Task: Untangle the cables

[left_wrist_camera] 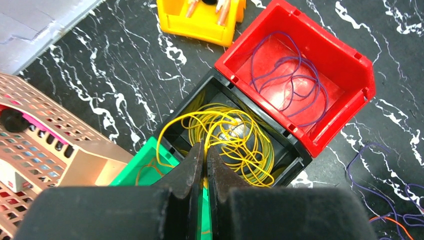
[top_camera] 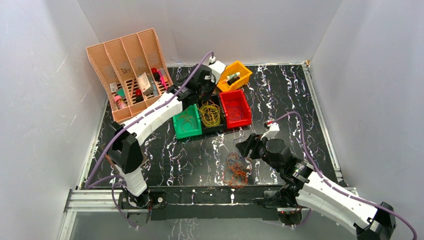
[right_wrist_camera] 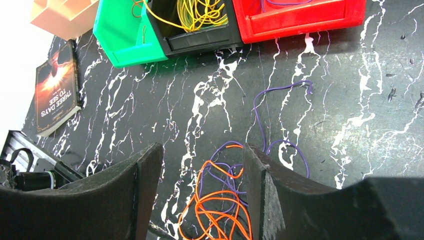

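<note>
Many yellow cables (left_wrist_camera: 235,145) lie beneath the closed left gripper (left_wrist_camera: 204,150), perhaps pinched; right gripper (right_wrist_camera: 200,155) gapes.

Tabletop (right_wrist_camera: 375,100) is black with white veins. Green bin (right_wrist_camera: 120,35), black bin (right_wrist_camera: 200,44), red bin (right_wrist_camera: 300,17). The loose cables (top_camera: 236,171) are orange and purple.

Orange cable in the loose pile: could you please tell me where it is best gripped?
Grip the orange cable by its arc at the pile's left edge in the right wrist view, from above: it lies flat there, seemingly clear of the purple cables.
</note>
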